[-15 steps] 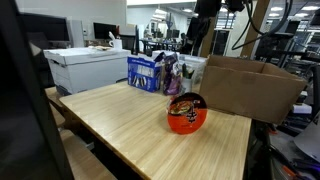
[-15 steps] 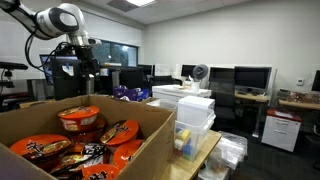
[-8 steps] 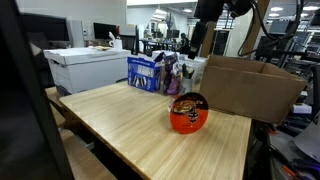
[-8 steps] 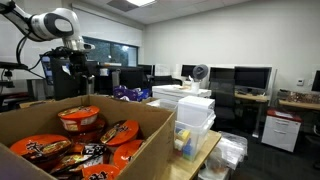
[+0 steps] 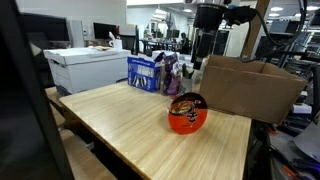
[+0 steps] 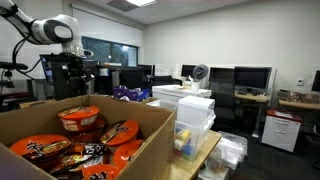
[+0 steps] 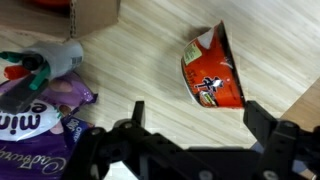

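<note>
A red-orange instant noodle bowl (image 5: 187,113) lies tipped on its side on the wooden table (image 5: 120,125). My gripper (image 5: 204,50) hangs open well above the table, behind the bowl and near the cardboard box (image 5: 250,85). In the wrist view the bowl (image 7: 212,75) shows beyond the gripper (image 7: 200,122), whose two black fingers (image 7: 262,118) stand wide apart with only bare table between them. In an exterior view the robot arm (image 6: 58,29) reaches in at the upper left, behind a box of several noodle bowls (image 6: 80,130).
Snack bags (image 5: 160,72) stand at the table's far edge, with a purple chocolate bag (image 7: 40,112) and a cup of markers (image 7: 45,65) in the wrist view. A white storage box sits beyond the table. A clear plastic bin stands beside the cardboard box.
The arm has come lower and shifted sideways over the table. The gripper stays open and the bowl has not moved.
</note>
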Available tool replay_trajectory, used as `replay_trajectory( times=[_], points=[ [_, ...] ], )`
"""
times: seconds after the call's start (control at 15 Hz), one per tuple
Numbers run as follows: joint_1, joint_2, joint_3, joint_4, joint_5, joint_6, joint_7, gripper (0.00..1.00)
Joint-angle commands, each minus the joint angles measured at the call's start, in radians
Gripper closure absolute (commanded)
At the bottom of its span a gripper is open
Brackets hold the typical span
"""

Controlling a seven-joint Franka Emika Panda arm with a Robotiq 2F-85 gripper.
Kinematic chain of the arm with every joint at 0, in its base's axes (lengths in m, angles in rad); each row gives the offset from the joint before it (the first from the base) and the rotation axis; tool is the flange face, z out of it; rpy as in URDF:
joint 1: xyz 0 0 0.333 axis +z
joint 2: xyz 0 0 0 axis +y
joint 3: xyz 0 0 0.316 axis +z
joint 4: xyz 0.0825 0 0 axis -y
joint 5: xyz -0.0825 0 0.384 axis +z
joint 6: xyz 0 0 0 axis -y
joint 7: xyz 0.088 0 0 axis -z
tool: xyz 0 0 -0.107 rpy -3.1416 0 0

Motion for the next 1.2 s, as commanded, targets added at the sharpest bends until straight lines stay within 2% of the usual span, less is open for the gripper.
replay_trajectory(
  times=[0.0,0.2,0.53,0.6,0.67,0.73,1.13],
  points=[
    [0.008,0.047,-0.013,0.009,0.036,-0.006,-0.107,0.0],
    [-0.003,0.088,-0.004,0.021,-0.006,-0.016,-0.101,0.0],
    [-0.006,0.14,-0.001,0.04,-0.015,-0.02,-0.112,0.0],
    [-0.006,0.15,0.0,0.046,-0.014,-0.021,-0.112,0.18],
    [-0.005,0.157,0.001,0.052,-0.008,-0.022,-0.122,0.25],
    [-0.004,0.163,0.0,0.058,0.005,-0.024,-0.138,0.29],
    [-0.001,0.175,0.002,0.095,0.056,-0.042,-0.25,0.68]
  ],
)
